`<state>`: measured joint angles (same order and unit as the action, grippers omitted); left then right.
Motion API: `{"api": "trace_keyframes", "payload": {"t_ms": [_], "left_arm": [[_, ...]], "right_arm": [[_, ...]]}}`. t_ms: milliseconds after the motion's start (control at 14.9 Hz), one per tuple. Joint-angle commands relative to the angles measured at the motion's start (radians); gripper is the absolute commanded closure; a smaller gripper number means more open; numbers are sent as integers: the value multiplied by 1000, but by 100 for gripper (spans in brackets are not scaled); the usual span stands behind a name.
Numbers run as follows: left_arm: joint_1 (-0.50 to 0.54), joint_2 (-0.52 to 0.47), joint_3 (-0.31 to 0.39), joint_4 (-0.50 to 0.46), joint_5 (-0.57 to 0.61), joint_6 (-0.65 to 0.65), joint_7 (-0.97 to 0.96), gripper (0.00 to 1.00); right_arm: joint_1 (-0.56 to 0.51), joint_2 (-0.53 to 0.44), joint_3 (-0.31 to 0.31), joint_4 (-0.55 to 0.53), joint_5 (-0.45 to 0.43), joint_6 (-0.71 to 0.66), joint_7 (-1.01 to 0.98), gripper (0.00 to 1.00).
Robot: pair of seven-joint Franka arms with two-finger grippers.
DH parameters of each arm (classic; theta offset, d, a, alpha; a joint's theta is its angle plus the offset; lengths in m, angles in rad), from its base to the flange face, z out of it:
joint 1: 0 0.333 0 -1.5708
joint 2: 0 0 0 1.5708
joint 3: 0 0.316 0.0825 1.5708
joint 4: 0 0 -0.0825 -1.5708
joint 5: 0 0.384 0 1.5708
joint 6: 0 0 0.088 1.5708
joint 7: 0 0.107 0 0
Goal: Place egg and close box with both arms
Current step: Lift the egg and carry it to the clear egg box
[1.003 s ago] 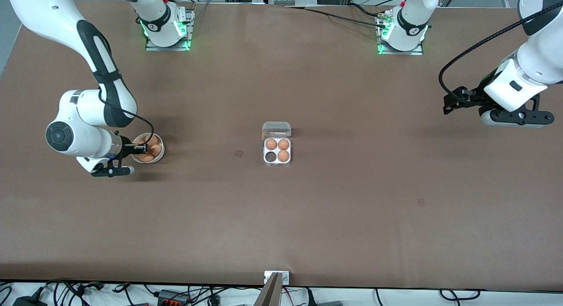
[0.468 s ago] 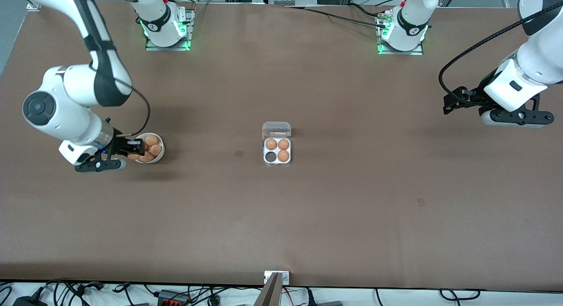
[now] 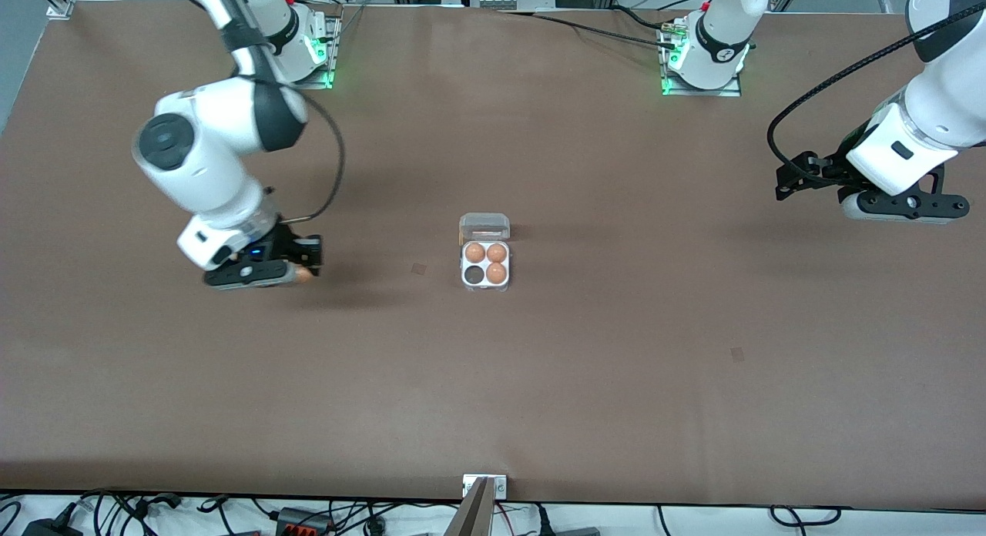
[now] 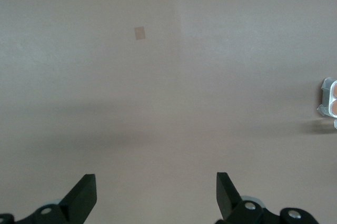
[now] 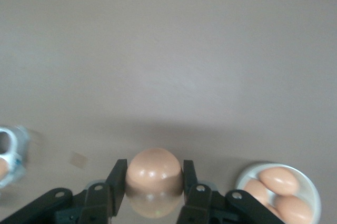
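My right gripper (image 3: 306, 269) is shut on an orange-brown egg (image 3: 301, 275) and holds it over the table between the bowl and the box; the right wrist view shows the egg (image 5: 154, 170) clamped between both fingers. The box (image 3: 485, 265) sits mid-table with its clear lid (image 3: 484, 226) folded open. It holds three eggs, and the cell (image 3: 472, 275) nearest the front camera on the right arm's side is empty. The box's edge shows in the right wrist view (image 5: 11, 155) and the left wrist view (image 4: 329, 98). My left gripper (image 3: 787, 182) is open and empty, waiting above the left arm's end of the table.
A white bowl (image 5: 310, 184) with several eggs (image 5: 280, 180) stands on the table toward the right arm's end; the right hand hides it in the front view. Small tape patches (image 3: 418, 269) (image 3: 737, 354) lie flat on the brown table.
My right gripper has risen out of the bowl with an egg and moved toward the box. The left arm has not moved.
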<state>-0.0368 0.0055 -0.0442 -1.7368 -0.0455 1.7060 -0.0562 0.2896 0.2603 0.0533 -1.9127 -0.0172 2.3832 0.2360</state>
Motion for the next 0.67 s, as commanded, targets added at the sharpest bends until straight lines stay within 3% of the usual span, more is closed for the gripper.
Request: {"api": "trace_keyframes", "payload": {"t_ms": [0,134,401,602], "left_arm": [[3,11,-2,26,18,-22,-7,0],[6,11,-2,26,18,-22,-7,0],[6,11,-2,28,18,-22,-7,0],[6,11,-2,28,18,-22,-8,0]], "right_arm": [[113,31,-20,-6,-46,137,142,91],[190,74,-38,0,-46,252,224,91],[406,212,-211,15,-40,521,259,91],[509,304,-276,23,-35,657,322,91]]}}
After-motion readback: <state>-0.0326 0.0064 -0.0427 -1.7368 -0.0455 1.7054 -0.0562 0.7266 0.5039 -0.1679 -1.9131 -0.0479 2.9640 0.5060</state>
